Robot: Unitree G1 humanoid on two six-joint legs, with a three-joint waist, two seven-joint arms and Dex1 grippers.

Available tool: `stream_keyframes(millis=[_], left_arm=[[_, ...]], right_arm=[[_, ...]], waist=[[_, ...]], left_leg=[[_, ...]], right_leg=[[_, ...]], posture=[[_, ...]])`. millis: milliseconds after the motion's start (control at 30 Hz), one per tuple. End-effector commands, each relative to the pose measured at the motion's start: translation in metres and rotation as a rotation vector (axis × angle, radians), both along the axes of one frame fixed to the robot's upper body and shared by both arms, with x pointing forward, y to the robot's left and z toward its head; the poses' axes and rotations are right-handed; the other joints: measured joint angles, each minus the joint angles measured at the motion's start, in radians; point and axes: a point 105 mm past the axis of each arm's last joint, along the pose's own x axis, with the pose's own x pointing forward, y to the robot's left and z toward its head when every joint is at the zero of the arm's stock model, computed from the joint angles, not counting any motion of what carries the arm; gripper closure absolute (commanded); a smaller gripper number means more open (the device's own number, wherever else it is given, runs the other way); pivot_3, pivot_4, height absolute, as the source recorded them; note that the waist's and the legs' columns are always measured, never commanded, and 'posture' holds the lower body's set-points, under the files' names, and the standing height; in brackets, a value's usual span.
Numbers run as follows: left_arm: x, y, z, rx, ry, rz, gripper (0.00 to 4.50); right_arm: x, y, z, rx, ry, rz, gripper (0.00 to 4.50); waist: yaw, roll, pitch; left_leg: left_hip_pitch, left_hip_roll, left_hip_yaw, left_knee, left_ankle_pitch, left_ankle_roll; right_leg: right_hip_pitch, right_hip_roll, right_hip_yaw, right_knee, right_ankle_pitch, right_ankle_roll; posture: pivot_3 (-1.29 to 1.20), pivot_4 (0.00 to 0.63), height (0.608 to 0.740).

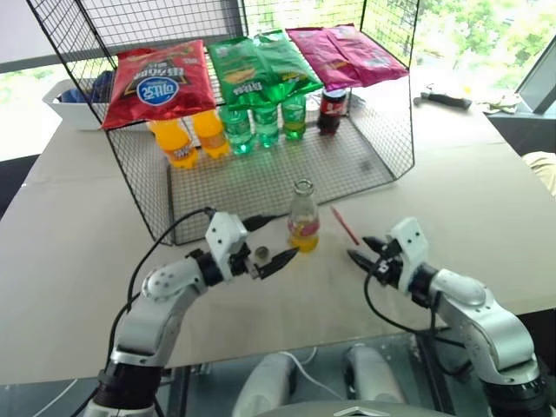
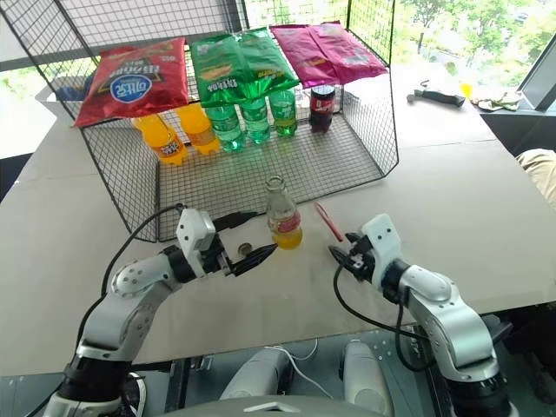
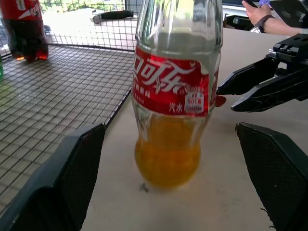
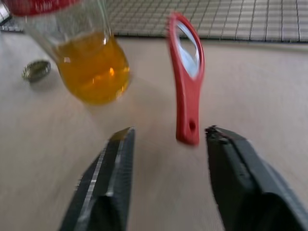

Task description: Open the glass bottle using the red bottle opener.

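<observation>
A: Left end effector [image 1: 271, 248] spread wide around the glass bottle [image 1: 302, 217], not touching. Bottle upright on the counter [image 1: 69, 234], open-mouthed, metal cap [image 1: 261, 252] lying beside.

B: Could tip if clipped while backing off. Red bottle opener [image 1: 344, 224] tilted up on edge on the counter; right end effector [image 1: 362, 250] parted, empty, just short of it.

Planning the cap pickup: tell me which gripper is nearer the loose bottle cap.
Left. The left gripper has the cap lying on the table near its open fingers, beside the bottle. The right gripper sits past the bottle, by the opener.
</observation>
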Motion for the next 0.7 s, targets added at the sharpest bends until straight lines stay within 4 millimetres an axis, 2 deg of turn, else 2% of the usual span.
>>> stream_keyframes(millis=[33, 133, 300, 400, 467, 700], left_arm=[[-0.01, 0.007, 0.011, 0.001, -0.021, 0.03, 0.0], [-0.022, 0.02, 0.004, 0.053, 0.002, 0.083, 0.0], [-0.044, 0.034, -0.008, 0.051, 0.066, 0.164, 0.0], [-0.056, 0.037, -0.022, 0.08, 0.094, 0.187, 0.0], [-0.06, 0.038, -0.028, 0.087, 0.096, 0.199, 0.0], [-0.065, 0.063, -0.053, 0.151, 0.081, 0.337, 0.0]], right_arm=[[0.003, -0.016, 0.013, -0.037, -0.085, -0.063, 0.08], [0.001, -0.036, 0.01, -0.115, -0.143, -0.107, 0.08], [-0.014, -0.043, 0.014, -0.101, -0.265, -0.071, 0.08], [-0.025, -0.047, 0.003, -0.119, -0.239, -0.009, 0.08], [-0.026, -0.051, 0.001, -0.115, -0.25, -0.009, 0.08], [-0.039, -0.065, -0.009, -0.097, -0.29, 0.017, 0.08]], waist=[[0.0, 0.0, 0.0], [0.0, 0.0, 0.0], [0.0, 0.0, 0.0], [-0.001, 0.0, 0.0], [0.0, -0.001, 0.001], [0.005, -0.001, 0.001]], left_leg=[[0.0, 0.0, 0.0, 0.0, 0.0, 0.0], [0.0, 0.0, 0.0, 0.0, 0.0, 0.0], [0.0, 0.0, 0.0, 0.0, 0.0, 0.0], [0.002, 0.0, 0.001, 0.0, 0.0, 0.0], [0.003, 0.0, 0.001, 0.0, -0.002, 0.004], [0.006, 0.001, 0.0, 0.002, -0.003, 0.004]], right_leg=[[0.0, 0.0, 0.0, 0.0, 0.0, 0.0], [0.0, 0.0, 0.0, 0.001, 0.0, 0.0], [0.001, 0.0, 0.0, 0.0, 0.0, 0.0], [0.002, 0.0, 0.0, 0.0, 0.0, 0.0], [0.005, 0.0, -0.001, -0.001, 0.0, 0.001], [0.009, 0.0, -0.002, -0.001, -0.001, 0.0]], posture=[[0.0, 0.15, 0.74], [0.0, 0.15, 0.74], [0.0, 0.15, 0.74], [0.0, 0.15, 0.74], [0.0, 0.15, 0.74], [0.0, 0.15, 0.74]])
